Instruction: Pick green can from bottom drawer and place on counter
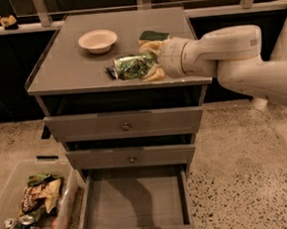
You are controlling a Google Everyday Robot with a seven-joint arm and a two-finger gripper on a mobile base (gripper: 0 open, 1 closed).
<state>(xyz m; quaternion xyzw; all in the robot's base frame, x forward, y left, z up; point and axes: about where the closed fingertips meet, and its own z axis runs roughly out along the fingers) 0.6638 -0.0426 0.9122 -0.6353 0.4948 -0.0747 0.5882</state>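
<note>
The green can [131, 66] lies sideways between the tan fingers of my gripper [136, 66], which is shut on it. It hovers at or just above the front part of the counter [65, 68], right of centre. My white arm [228, 55] reaches in from the right. Below, the bottom drawer [134, 199] is pulled out and shows a bare grey floor.
A pale bowl [97, 40] sits on the counter's back left, and a green sponge [153, 35] lies behind my gripper. The two upper drawers [125, 125] are closed. A clear bin [29, 210] of snack bags and cans stands on the floor at lower left.
</note>
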